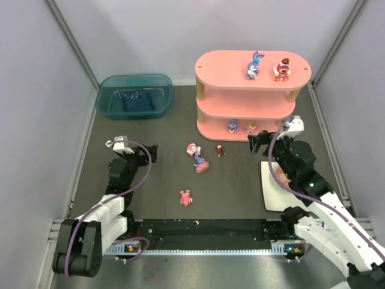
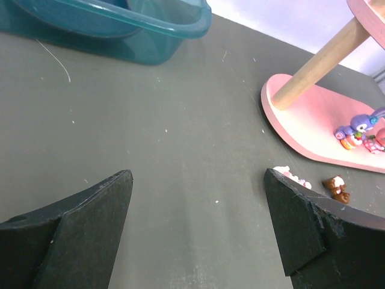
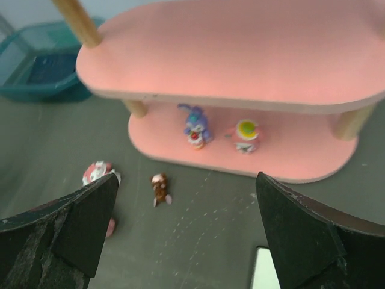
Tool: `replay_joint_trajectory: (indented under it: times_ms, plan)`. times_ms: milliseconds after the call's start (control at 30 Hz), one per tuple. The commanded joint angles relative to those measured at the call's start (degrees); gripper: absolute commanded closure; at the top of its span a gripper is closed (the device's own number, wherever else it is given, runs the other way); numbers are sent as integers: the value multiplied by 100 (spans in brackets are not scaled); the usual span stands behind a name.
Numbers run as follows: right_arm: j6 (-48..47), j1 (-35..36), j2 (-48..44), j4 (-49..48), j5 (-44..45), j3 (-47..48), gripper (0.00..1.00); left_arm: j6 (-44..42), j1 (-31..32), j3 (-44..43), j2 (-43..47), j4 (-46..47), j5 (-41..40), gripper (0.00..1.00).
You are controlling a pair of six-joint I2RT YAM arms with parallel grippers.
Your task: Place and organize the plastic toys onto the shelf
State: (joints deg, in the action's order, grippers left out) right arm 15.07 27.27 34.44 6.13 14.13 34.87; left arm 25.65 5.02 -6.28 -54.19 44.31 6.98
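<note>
Left gripper (image 2: 198,174) & right gripper (image 3: 186,180) both spread, empty. Brown figurine (image 3: 160,188) lies on counter (image 3: 210,241) just ahead-left of your right one, short of the shelf (image 3: 240,60). Prob. light, hard, slick; pinch low across its body.

Bright even light, soft faint shadows, shelf (image 3: 240,54) blurred in right wrist view

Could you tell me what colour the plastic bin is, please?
The bin is translucent teal; the top external view shows it best.
</note>
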Motion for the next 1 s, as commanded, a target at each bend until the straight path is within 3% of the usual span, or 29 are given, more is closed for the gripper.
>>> replay_joint_trajectory:
  times_ms: [0, 233, 467, 633, 800, 967]
  plan:
    - [84, 287, 651, -252, -1227, 90, 3, 291, -18, 40, -205, 631, 304, 5]
    - [-557, 1315, 2397, -376, -1387, 721, 4, 608, -1, -206, -934, 956, 734, 5]
    - [-1769, 1404, 4216, -34, -3038, 2267, 5, 617, 8, -277, -1015, 974, 770, 5]
    - [-2745, 1430, 5414, 968, -3829, 3815, 6, 573, 8, -286, -935, 904, 655, 5]
    - [-3703, 1615, 6285, 1487, -3585, 4641, 6, 573, -1, -286, -909, 859, 532, 5]
    - [-4213, 1712, 6848, 1584, -3461, 4818, 5, 582, -1, -268, -865, 842, 436, 5]
